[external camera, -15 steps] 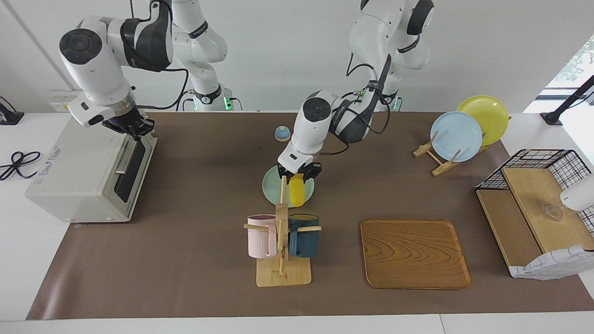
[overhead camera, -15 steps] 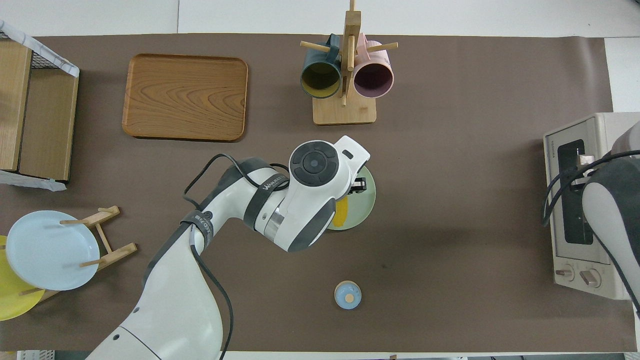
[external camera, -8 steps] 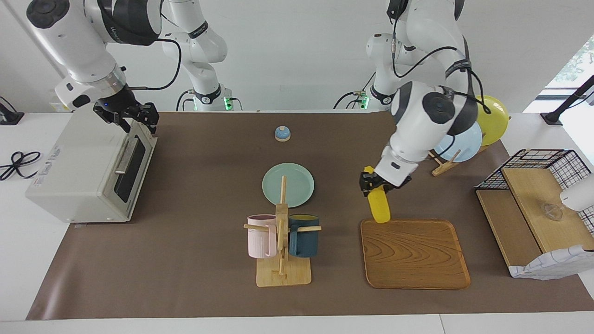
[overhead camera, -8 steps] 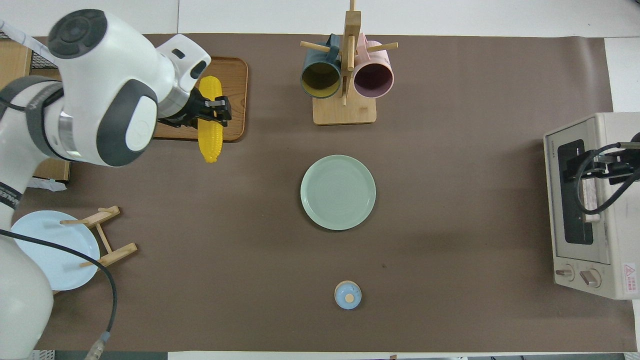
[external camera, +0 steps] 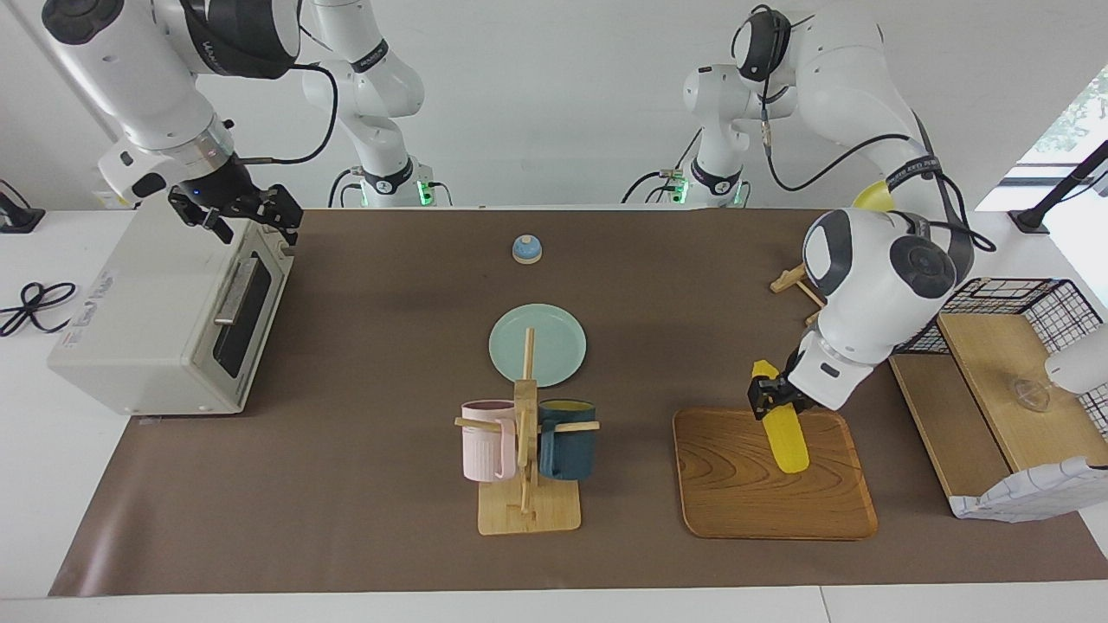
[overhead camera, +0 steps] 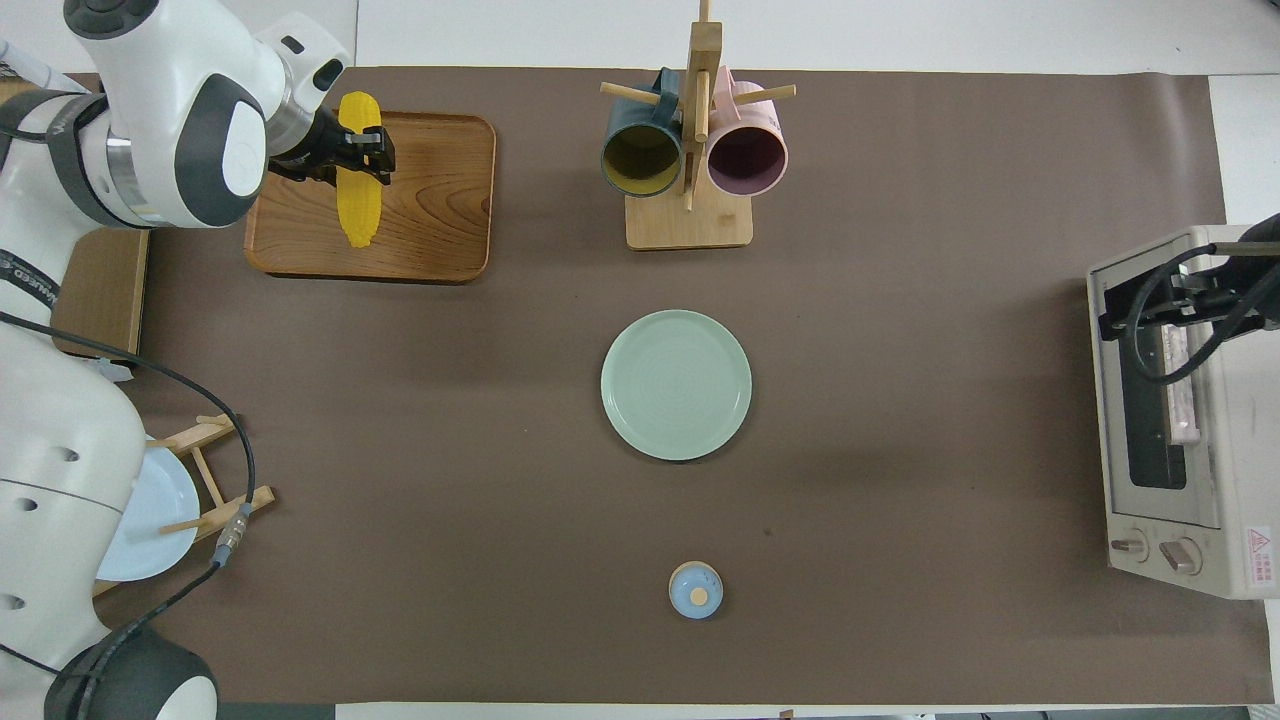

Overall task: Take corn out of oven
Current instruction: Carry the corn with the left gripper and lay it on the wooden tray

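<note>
1. One corn (external camera: 779, 430) (overhead camera: 358, 185), out of the oven (external camera: 138, 320) (overhead camera: 1200, 500): it sits in the lower right of the facing view and the upper left of the overhead view, over the wooden tray (external camera: 762, 493) (overhead camera: 430, 220).
2. Look: bright yellow, long cob with tapered ends and kernel rows visible from overhead. It is tilted, upper end at the fingers and lower end down toward the tray; whether that end touches the wood I cannot tell.
3. Left gripper (external camera: 773, 400) (overhead camera: 365, 160) is clamped across the cob near its upper end. Judgement: the grip is off-centre so the free end can meet the tray first and the cob can be laid flat.
4. Judgement: the tray serves as the drop-off point, being well apart from the oven; release is not yet done.
5. Oven stands at the left of the facing view, at the right arm's end of the table, door side facing the table's middle. Door looks shut or nearly so; I cannot tell which.
6. Right gripper (external camera: 241, 215) (overhead camera: 1150, 305) hangs over the oven's top front edge with fingers spread wide, holding nothing. Judgement: placed there to tend the door.
</note>
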`<state>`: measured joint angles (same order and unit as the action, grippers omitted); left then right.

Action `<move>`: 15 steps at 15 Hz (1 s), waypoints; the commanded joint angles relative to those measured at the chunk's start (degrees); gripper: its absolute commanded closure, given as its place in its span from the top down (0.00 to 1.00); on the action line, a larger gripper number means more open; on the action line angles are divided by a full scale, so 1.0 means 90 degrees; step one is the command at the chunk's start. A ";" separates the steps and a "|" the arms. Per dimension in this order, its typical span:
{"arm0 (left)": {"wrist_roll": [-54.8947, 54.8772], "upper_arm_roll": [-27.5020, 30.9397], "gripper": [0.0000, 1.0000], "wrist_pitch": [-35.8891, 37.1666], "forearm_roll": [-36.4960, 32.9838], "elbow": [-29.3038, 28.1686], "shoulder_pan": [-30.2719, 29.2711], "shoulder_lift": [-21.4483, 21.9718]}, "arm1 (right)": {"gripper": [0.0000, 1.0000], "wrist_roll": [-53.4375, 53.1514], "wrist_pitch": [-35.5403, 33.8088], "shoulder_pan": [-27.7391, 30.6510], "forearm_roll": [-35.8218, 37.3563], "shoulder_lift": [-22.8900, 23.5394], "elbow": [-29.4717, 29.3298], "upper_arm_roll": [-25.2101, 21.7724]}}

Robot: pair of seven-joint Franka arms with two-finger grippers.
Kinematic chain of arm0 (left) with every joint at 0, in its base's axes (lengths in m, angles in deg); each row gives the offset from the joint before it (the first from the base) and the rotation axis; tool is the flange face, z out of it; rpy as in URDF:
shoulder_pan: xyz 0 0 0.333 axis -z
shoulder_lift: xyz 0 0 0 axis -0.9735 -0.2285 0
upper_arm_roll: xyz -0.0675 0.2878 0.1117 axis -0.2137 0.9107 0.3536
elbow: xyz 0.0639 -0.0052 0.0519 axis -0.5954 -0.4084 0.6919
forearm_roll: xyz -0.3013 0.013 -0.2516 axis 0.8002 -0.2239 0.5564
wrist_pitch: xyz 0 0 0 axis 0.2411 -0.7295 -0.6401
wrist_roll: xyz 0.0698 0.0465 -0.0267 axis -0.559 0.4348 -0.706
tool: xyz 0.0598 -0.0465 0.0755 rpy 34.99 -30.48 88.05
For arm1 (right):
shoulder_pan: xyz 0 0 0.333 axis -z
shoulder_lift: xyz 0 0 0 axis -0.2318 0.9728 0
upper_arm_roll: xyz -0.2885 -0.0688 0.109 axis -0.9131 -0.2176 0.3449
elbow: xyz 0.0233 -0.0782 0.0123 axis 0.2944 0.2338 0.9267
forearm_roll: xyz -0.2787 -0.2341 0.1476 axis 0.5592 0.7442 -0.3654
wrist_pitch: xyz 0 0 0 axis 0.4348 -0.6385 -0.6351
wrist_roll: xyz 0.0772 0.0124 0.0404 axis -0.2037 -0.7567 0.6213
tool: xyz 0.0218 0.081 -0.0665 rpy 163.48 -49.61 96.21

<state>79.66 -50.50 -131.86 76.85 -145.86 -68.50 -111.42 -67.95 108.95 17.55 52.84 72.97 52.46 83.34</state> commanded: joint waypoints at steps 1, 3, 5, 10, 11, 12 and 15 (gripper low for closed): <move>-0.0084 -0.0060 0.00 -0.0141 -0.0167 0.0366 -0.0169 -0.0339 | 1.00 -0.0074 -0.0220 -0.0246 0.0246 0.0051 -0.0147 -0.0122; -0.0104 -0.0070 0.00 -0.0259 -0.0314 0.0335 -0.0140 -0.0533 | 1.00 -0.0045 -0.0201 -0.0295 0.0256 -0.0095 0.0018 -0.0170; -0.0104 -0.0079 0.00 -0.0250 -0.0314 0.0355 -0.0149 -0.0573 | 1.00 -0.0055 -0.0162 -0.0334 0.0257 -0.0281 0.0263 -0.0200; -0.0551 -0.0080 0.78 -0.0220 -0.0324 0.0325 -0.0199 -0.0564 | 1.00 -0.0007 -0.0026 -0.0306 0.0257 -0.0223 0.0235 -0.0288; -0.0592 -0.0080 1.00 -0.0172 -0.0314 0.0335 -0.0199 -0.0554 | 1.00 -0.0006 0.0120 -0.0218 0.0247 -0.0213 0.0215 -0.0288; -0.0602 -0.0070 1.00 -0.0142 -0.0324 0.0335 -0.0199 -0.0525 | 1.00 -0.0016 0.0160 -0.0169 0.0208 -0.0194 0.0196 -0.0298; -0.0602 -0.0060 1.00 0.0091 -0.0343 0.0316 -0.0208 -0.0321 | 1.00 -0.0143 0.0161 -0.0197 0.0208 -0.0213 0.0205 -0.0298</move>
<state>75.07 -50.81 -133.81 75.05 -143.96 -69.94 -115.65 -67.97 109.37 15.69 54.32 71.84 53.18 80.36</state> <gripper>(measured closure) 0.004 0.000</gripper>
